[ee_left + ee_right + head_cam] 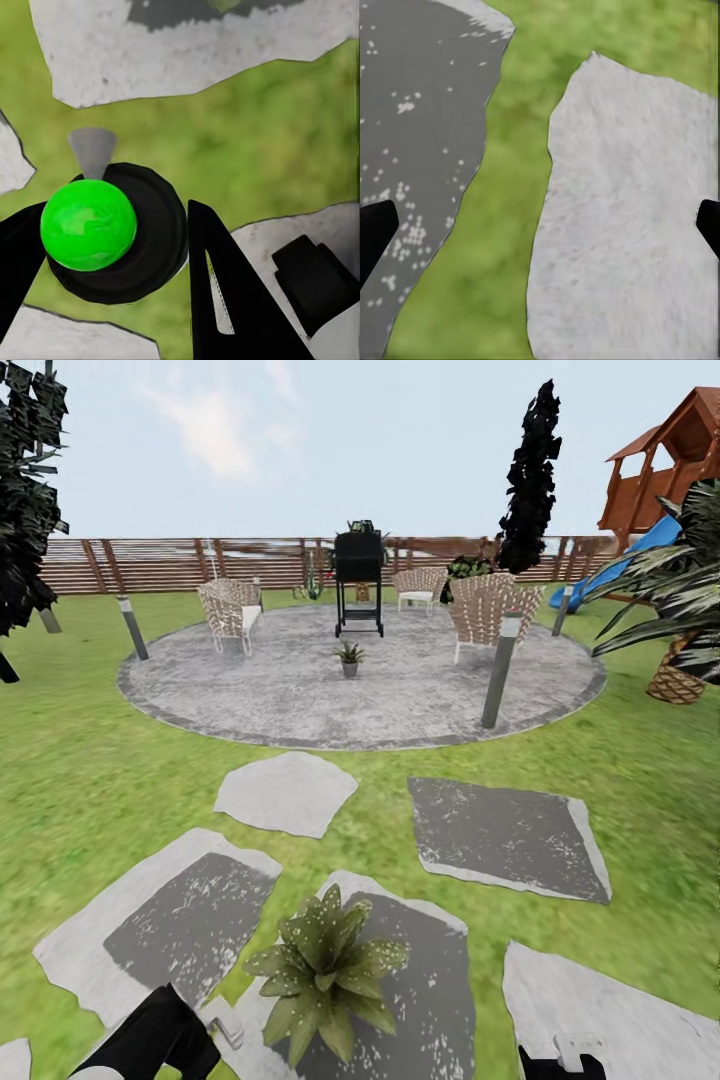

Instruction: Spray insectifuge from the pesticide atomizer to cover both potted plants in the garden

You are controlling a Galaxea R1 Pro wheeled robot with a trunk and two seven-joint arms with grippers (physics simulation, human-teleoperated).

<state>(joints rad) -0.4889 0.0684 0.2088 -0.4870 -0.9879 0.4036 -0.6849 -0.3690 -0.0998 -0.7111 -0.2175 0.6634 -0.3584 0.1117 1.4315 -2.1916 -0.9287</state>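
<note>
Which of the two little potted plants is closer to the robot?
The speckled-leaved potted plant on the stepping stone just ahead of the arms. The other potted plant stands far off on the round patio, before the black grill.

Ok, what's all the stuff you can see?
Potted plants: two, speckled green; one on a near stone, one on the patio.
Stones: several, grey, in grass.
Patio: one, grey, round.
Chairs: three, wicker, on patio.
Grill: one, black, on patio.
Posts: several, grey, round the patio's edge.
Slide: one, blue, far right.
Green ball: one, bright, on a black disc.
Left gripper: black, fingers either side of the ball.
Right gripper: black, open, over grass.
</note>
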